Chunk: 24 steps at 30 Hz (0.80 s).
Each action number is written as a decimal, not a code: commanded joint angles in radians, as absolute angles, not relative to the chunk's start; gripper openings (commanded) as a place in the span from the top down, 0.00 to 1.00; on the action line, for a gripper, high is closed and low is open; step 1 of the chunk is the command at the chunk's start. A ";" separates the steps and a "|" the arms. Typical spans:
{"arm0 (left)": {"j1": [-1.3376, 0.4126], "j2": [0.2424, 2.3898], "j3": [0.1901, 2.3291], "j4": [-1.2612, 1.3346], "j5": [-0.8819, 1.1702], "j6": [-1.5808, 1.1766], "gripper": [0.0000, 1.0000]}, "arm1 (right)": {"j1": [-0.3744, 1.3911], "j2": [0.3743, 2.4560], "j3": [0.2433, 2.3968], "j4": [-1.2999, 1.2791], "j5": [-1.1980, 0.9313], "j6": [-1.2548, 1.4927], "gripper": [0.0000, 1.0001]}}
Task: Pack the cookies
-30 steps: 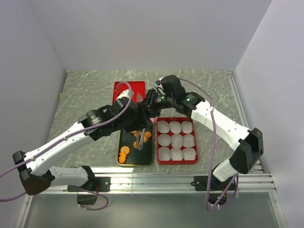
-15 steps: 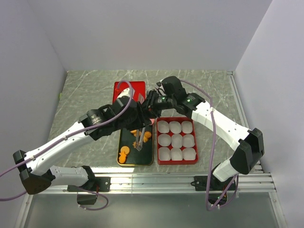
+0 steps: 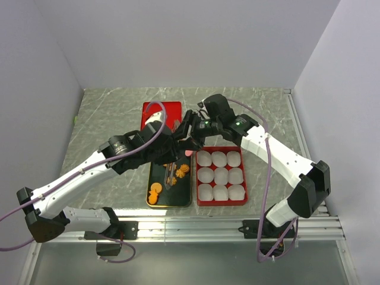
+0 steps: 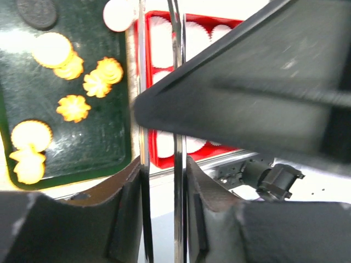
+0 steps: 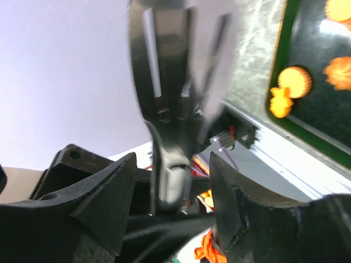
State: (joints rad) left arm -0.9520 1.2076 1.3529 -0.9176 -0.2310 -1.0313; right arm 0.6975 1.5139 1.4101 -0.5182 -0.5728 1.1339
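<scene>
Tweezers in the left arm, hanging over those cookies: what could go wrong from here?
1. The right tool sits very close to the left tool above the trays; the arms might knock each other.
2. The tweezers are thin and smooth, so a cookie could slip out or crack when pinched.
3. The paper cups look light; a dropped cookie or a low tip might shove one askew in the red tray.
</scene>
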 commanded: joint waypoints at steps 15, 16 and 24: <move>-0.948 1.055 1.209 -1.043 -0.158 -0.939 0.97 | 0.396 1.229 1.293 -0.884 -0.443 0.778 0.32; -0.948 1.058 1.186 -1.023 -0.141 -0.930 0.99 | 0.397 1.194 1.275 -0.888 -0.437 0.764 0.32; -0.948 1.127 1.098 -1.003 -0.126 -0.928 0.78 | 0.390 1.046 1.109 -0.910 -0.399 0.732 0.32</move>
State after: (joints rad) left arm -0.9504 1.1290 1.0824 -1.0302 -0.1322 -0.9501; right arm 0.3958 1.0916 1.1301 -0.8917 -0.4305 0.7753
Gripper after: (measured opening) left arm 0.261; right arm 0.685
